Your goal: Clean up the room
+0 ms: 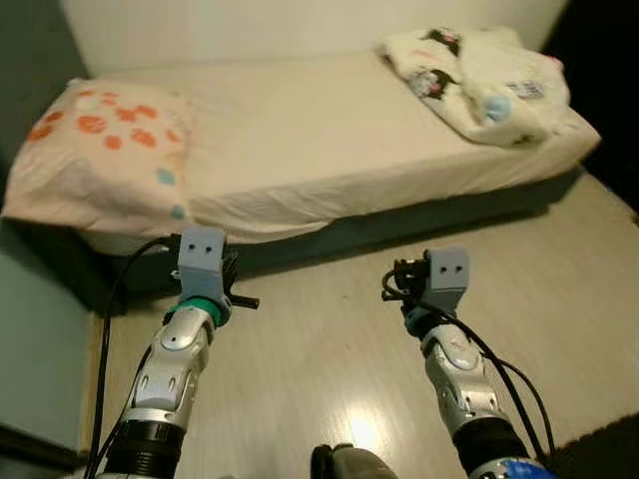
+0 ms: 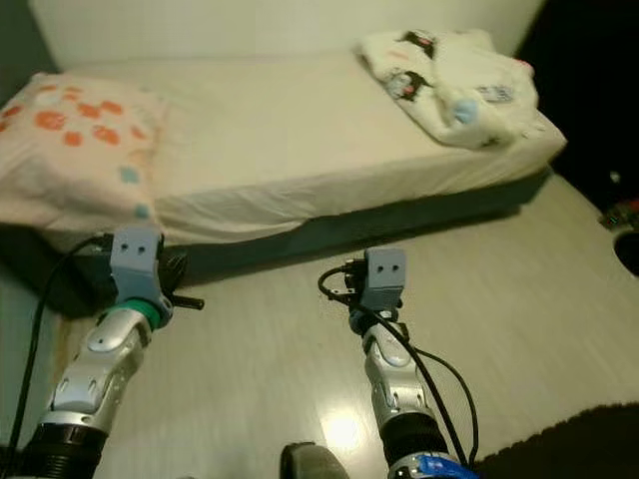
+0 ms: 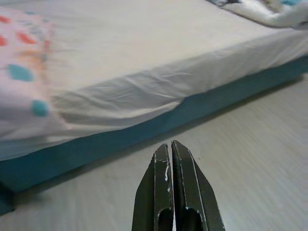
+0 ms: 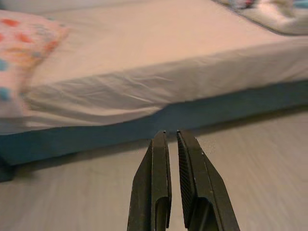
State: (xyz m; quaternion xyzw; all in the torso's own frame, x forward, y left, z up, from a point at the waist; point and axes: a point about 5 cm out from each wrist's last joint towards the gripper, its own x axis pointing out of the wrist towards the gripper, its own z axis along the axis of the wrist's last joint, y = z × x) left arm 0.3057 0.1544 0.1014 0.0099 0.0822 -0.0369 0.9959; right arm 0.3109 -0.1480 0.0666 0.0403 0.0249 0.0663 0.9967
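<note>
A low bed (image 1: 300, 140) with a white sheet and a dark teal base stands across the room in front of me. A pillow (image 1: 100, 150) with orange and blue flower prints lies at its left end. A crumpled cartoon-print blanket (image 1: 484, 80) is bunched at its right end. Both arms are raised over the wooden floor (image 1: 329, 339) just short of the bed's front edge. My left gripper (image 3: 168, 143) is shut with nothing in it and points at the bed base below the pillow. My right gripper (image 4: 172, 132) is slightly open and empty, facing the middle of the base.
A grey-green wall (image 1: 30, 339) runs close along my left side. A dark rug edge (image 1: 599, 449) shows at the lower right. Small dark items (image 2: 619, 215) sit on the floor at the far right, past the bed's foot.
</note>
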